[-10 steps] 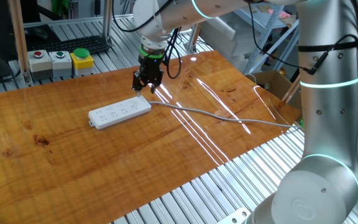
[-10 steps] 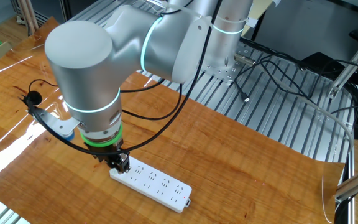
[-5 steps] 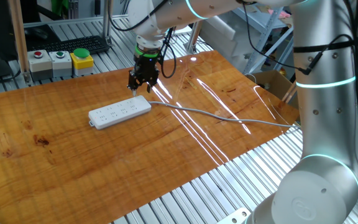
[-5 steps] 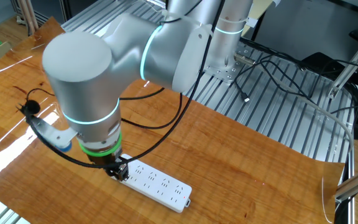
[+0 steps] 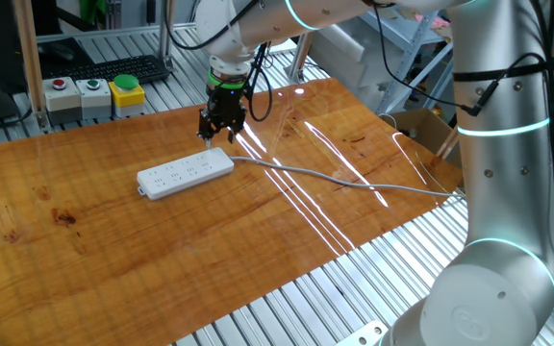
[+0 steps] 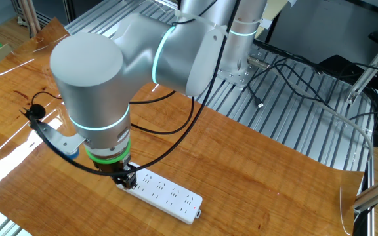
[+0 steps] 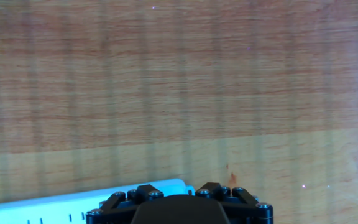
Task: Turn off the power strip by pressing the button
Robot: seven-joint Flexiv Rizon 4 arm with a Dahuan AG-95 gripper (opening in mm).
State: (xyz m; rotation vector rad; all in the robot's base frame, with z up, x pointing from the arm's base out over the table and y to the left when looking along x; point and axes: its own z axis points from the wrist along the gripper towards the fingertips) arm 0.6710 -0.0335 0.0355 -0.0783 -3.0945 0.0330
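Note:
The power strip point(image 5: 186, 173) is a long white bar lying flat on the wooden table point(image 5: 113, 250). Its thin grey cable point(image 5: 344, 180) runs off to the right. My gripper point(image 5: 215, 134) points down just above the strip's cable end. In the other fixed view the gripper point(image 6: 125, 179) sits right at that end of the strip point(image 6: 169, 192). The hand view shows mostly the wooden table, with the black gripper body point(image 7: 179, 204) and the strip's end point(image 7: 55, 204) at the bottom left. I cannot make out the button on the casing. One fixed view shows the fingertips' gap.
Grey boxes with a red button point(image 5: 60, 88) and a green button point(image 5: 92, 87), plus a yellow-housed button point(image 5: 126, 91), stand at the table's back left. A keyboard point(image 5: 113, 68) lies behind them. A cardboard box point(image 5: 421, 130) sits off the right edge.
The gripper shifted a little left along the table towards the strip's cable end between one second and half a second ago. Since then it has held still.

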